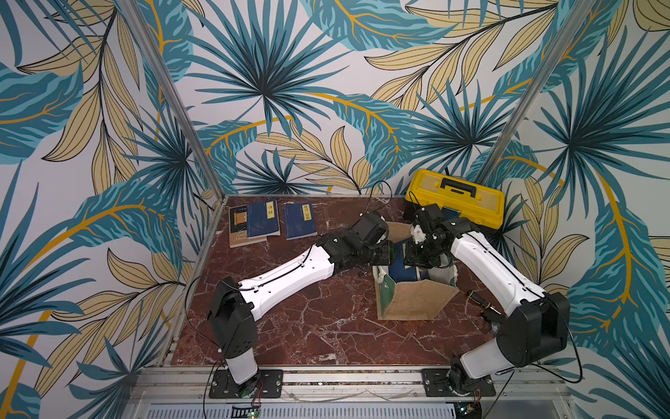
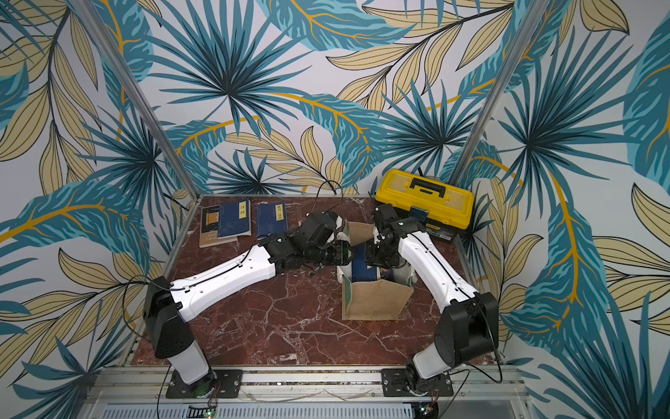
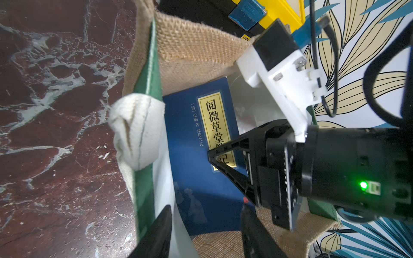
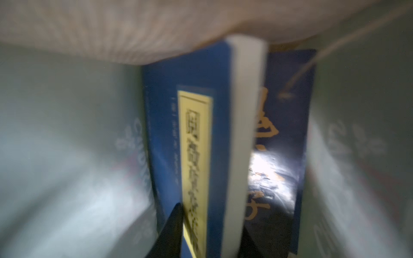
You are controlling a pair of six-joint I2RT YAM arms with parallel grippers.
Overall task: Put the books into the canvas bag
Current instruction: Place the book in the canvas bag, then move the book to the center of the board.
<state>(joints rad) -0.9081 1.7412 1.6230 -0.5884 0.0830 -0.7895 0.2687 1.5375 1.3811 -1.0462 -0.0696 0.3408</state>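
on the marble table [image 1: 308, 326] the canvas bag [image 1: 413, 301] stands open at 3 o'clock, the yellow toolbox [image 1: 455, 197] at 1. three books [image 1: 263, 219] lie at 11; a navy book [image 3: 190, 167] stands inside the bag. left gripper [image 3: 206, 206] gapes at the rim, holding nothing; right gripper [image 4: 212, 223] straddles that book, clamped or not i cannot tell.
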